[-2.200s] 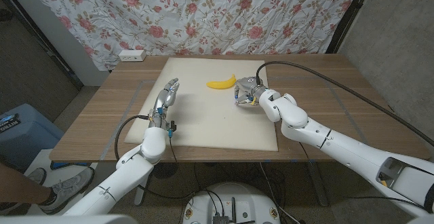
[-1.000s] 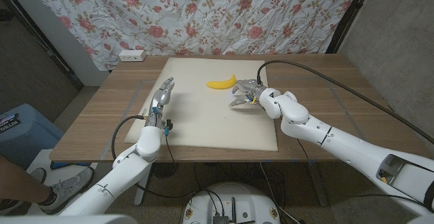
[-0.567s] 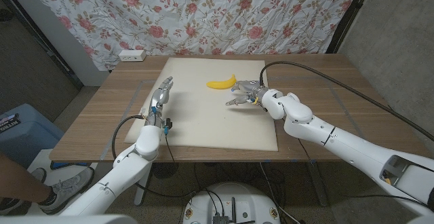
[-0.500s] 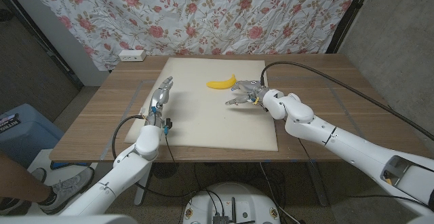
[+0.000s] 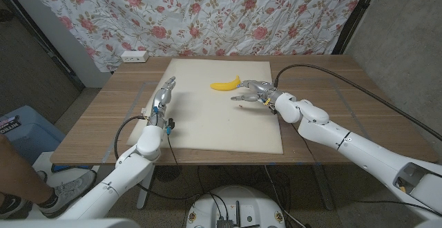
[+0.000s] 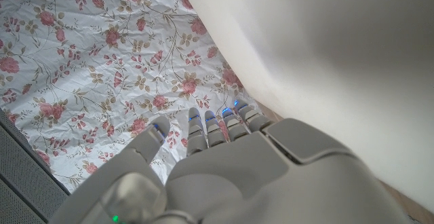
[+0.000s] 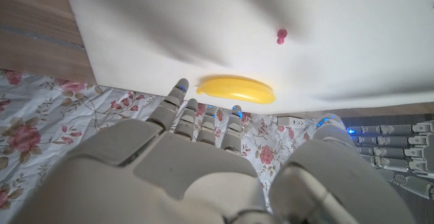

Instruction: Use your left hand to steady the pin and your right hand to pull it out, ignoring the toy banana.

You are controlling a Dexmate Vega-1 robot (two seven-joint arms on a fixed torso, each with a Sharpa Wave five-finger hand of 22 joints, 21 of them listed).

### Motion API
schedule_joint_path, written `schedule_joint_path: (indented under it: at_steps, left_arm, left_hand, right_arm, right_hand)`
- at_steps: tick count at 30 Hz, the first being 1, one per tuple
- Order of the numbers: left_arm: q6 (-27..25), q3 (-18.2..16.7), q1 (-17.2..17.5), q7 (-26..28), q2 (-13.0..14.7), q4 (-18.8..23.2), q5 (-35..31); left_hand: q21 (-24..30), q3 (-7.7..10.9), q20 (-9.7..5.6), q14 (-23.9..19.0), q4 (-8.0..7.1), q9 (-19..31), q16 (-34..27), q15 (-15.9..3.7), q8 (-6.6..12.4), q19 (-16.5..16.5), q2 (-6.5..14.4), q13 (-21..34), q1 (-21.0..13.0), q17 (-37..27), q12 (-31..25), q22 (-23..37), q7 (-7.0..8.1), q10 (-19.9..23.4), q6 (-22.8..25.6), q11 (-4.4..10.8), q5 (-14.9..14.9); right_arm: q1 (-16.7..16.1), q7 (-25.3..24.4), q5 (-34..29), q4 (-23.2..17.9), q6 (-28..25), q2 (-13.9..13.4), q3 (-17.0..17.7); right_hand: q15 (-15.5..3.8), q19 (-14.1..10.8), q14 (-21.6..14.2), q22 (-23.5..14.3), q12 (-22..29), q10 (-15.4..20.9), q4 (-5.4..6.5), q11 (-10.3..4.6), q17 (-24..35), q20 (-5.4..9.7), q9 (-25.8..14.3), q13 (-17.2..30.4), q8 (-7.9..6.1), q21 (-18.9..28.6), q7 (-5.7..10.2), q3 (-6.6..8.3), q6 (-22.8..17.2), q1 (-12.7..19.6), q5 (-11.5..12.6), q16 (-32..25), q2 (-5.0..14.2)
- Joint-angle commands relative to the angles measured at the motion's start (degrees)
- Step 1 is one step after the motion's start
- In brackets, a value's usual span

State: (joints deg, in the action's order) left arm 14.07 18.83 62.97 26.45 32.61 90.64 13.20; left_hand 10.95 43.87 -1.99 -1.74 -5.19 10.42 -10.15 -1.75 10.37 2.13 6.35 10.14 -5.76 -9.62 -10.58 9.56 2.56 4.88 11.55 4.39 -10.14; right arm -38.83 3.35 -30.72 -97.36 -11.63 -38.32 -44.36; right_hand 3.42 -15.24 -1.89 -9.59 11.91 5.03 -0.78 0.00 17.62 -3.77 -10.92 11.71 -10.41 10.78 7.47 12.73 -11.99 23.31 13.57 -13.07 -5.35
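Pin (image 7: 280, 35) lies small and blurred beyond right hand (image 5: 254, 92), fingers (image 7: 203, 115) apart, empty.

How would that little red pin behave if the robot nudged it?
The pin looks tiny beside the toy banana, so probably very light. It lies on a smooth white board, so it would likely skid. Its rounded head suggests it may roll.

Head high — wrists close, inverted.
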Motion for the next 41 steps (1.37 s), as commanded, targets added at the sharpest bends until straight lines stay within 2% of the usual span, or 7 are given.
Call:
schedule_joint_path:
  at_steps: [1,10,17,21,25,33,41]
  left_arm:
    - [2.5,0.3,-2.0,-2.5,-0.2,-3.1,1.6]
    - [5.4,1.1,-4.3,-3.5,-1.8,-7.6,2.1]
    - [5.7,1.3,-4.7,-3.7,-2.3,-8.5,2.9]
    - [6.7,1.5,-5.6,-5.0,-2.2,-10.0,3.2]
    - [8.7,1.8,-7.0,-5.8,-2.8,-12.5,3.4]
    - [11.2,2.5,-9.3,-7.4,-4.3,-16.6,4.1]
    - [12.3,3.1,-10.8,-8.4,-5.3,-19.2,4.9]
  left_hand:
    - [0.2,-0.23,-1.83,0.3,0.09,0.0,0.0,-1.50,-0.02,0.5,4.6,0.0,-0.7,0.0,-0.2,0.2,-0.03,0.0,-0.2,-0.12,-0.3]
    - [0.2,-0.17,-1.80,0.0,0.16,0.0,-0.1,-1.36,-0.03,0.6,4.7,0.0,-0.8,0.0,-0.4,0.2,-0.15,0.2,-0.4,-0.43,-0.3]
    - [0.1,-0.22,-1.91,0.3,0.07,-0.1,0.0,-1.13,-0.33,0.5,4.7,0.0,-0.8,-0.1,-0.2,0.2,-0.40,-0.3,-1.5,-1.01,-0.3]
    - [0.1,-0.22,-1.91,0.3,0.08,-0.1,-0.1,-1.15,-0.31,0.5,4.7,0.0,-0.8,-0.1,-0.2,0.2,-0.45,-0.4,-1.6,-1.04,-0.3]
    - [0.1,-0.21,-1.92,0.4,0.02,-0.1,-0.1,-1.13,-0.28,0.5,4.8,0.0,-0.8,-0.1,-0.2,0.2,-0.58,-0.4,-1.7,-1.10,-0.3]
    - [0.1,-0.15,-1.84,0.4,-0.12,-0.1,-0.1,-1.05,-0.21,0.5,4.9,0.0,-0.9,-0.1,-0.2,0.2,-0.66,-0.4,-1.8,-1.20,-0.3]
    - [0.1,-0.12,-1.83,0.4,-0.21,-0.1,-0.1,-1.01,-0.16,0.5,4.9,0.0,-0.9,-0.2,-0.3,0.2,-0.73,-0.4,-1.8,-1.29,-0.3]
  right_arm:
    - [-2.0,-6.5,8.8,3.3,5.5,0.1,3.2]
    - [-2.5,-8.7,15.3,6.6,11.2,0.4,5.3]
    - [-3.3,-10.6,20.9,9.5,15.1,1.5,7.4]
    - [-3.7,-11.4,21.4,9.2,13.7,1.4,7.7]
    - [-4.6,-12.6,23.3,9.9,14.8,1.6,8.5]
    - [-5.2,-11.7,26.5,9.8,15.1,1.0,9.4]
    - [-6.3,-12.2,31.6,11.1,17.3,1.8,11.4]
  right_hand:
    - [-0.11,-0.3,-0.1,-0.1,0.4,0.6,0.28,0.78,-0.1,0.89,0.0,-0.1,0.39,0.2,-0.42,-0.04,1.7,-0.4,0.4,-0.4,0.44]
    - [-1.21,-0.4,0.6,0.0,-0.1,-0.2,0.49,0.54,-0.3,1.92,0.1,-0.3,0.43,0.1,-1.00,0.09,3.1,-0.9,0.3,0.0,1.71]
    - [-2.05,-0.5,0.7,0.0,-0.3,-0.3,0.86,-0.11,-0.5,2.47,0.3,-0.4,0.40,0.1,-1.59,-0.01,3.9,-1.8,0.1,0.1,2.53]
    - [-2.26,-0.7,0.3,0.0,-0.2,0.2,1.10,-0.42,-0.7,2.71,0.4,-0.5,0.10,0.1,-1.92,0.06,3.6,-2.2,-0.1,0.0,3.33]
    - [-2.42,-1.0,-0.1,0.0,-0.1,0.7,1.43,-0.56,-0.7,2.87,0.4,-0.6,-0.04,0.2,-2.21,0.01,3.5,-2.8,-0.3,-0.1,3.88]
    - [-2.72,-1.2,-0.3,0.1,-0.2,1.1,2.15,-0.70,-0.9,3.10,0.5,-0.8,0.17,0.1,-3.31,0.23,4.4,-3.9,-0.7,-0.2,5.80]
    - [-2.91,-1.1,-0.4,0.1,-0.3,1.2,2.54,-0.90,-1.0,3.23,0.6,-0.8,0.08,0.0,-3.40,0.14,4.5,-4.8,-1.0,-0.2,6.36]
